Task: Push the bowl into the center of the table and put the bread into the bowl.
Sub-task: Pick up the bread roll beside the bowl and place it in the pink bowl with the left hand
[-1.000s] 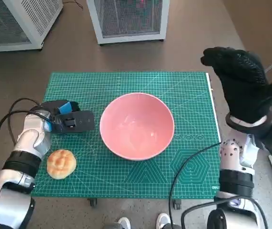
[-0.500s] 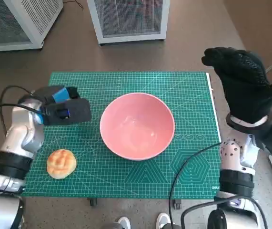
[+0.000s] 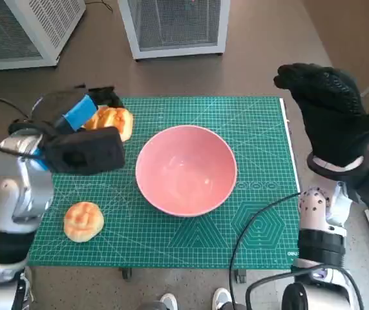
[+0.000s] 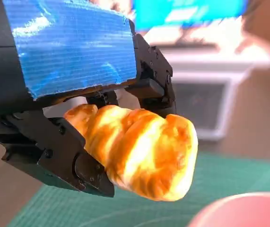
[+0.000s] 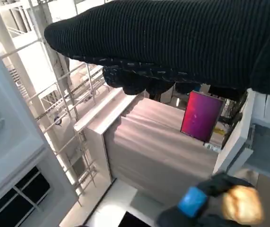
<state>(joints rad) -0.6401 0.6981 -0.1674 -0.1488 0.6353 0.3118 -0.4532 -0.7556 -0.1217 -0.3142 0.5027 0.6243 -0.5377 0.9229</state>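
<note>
A pink bowl (image 3: 186,169) sits near the middle of the green cutting mat (image 3: 262,129). My left hand (image 3: 81,145) is raised above the mat's far left part and grips a golden twisted bread (image 3: 112,121), which fills the left wrist view as a glazed loaf (image 4: 142,151) between the black fingers (image 4: 59,151). The bowl's rim (image 4: 241,210) shows below it. A second, round bun (image 3: 83,221) lies on the mat at the near left. My right hand (image 3: 329,110), gloved, is lifted high off the table's right edge and holds nothing, its fingers together and curled.
Two white mesh cabinets (image 3: 174,26) stand on the floor beyond the table. Black cables loop beside both forearms. Shoe tips (image 3: 194,300) show under the near edge. The right wrist view looks up at shelving and shows my left hand with the bread (image 5: 241,204).
My left hand has risen from the mat and turned, and the twisted bread it holds has come into sight. The bowl, the round bun and the right hand have not moved.
</note>
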